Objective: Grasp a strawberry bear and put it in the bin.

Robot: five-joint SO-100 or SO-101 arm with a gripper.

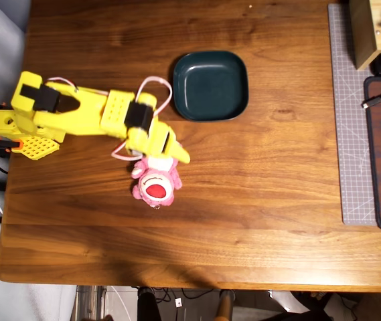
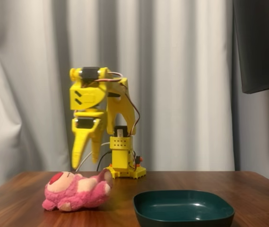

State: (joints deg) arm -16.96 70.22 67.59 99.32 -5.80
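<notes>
A dark wooden table (image 1: 257, 194) carries everything. The strawberry bear (image 1: 155, 179) lies left of centre, the bin (image 1: 210, 85) sits toward the far edge, apart from it. The yellow arm's base (image 1: 16, 130) stands at the left edge. A grey cutting mat (image 1: 351, 134) runs along the right edge.

Fuzzy plush strawberry bear (image 1: 155, 182), glossy teal bin (image 1: 210, 85), smooth wood-grain table (image 1: 257, 200).

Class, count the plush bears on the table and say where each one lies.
1. The bear lies on its back on the table, beside the bin, under the claw.
</notes>
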